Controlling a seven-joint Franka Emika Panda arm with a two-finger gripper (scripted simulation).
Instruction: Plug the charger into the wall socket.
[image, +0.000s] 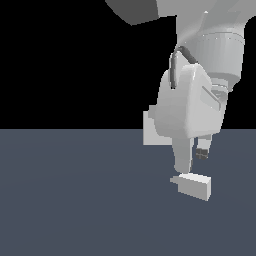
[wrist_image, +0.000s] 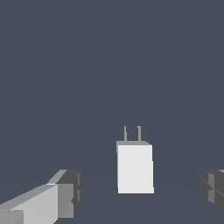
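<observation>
Wrist view shows the gripper (wrist_image: 140, 192) with its fingers (wrist_image: 65, 192) wide apart and holding nothing. The charger (wrist_image: 135, 168) lies on the floor (wrist_image: 109, 65) between them, prongs pointing to 12 o'clock. A crooked squeeze might tip it. The wall socket (image: 148, 129) stands far behind, half hidden by the arm (image: 187, 105).

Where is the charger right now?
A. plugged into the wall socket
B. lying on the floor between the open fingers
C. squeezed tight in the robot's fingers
B: in the wrist view the charger lies on the dark floor with a gap to the fingers on each side.
</observation>
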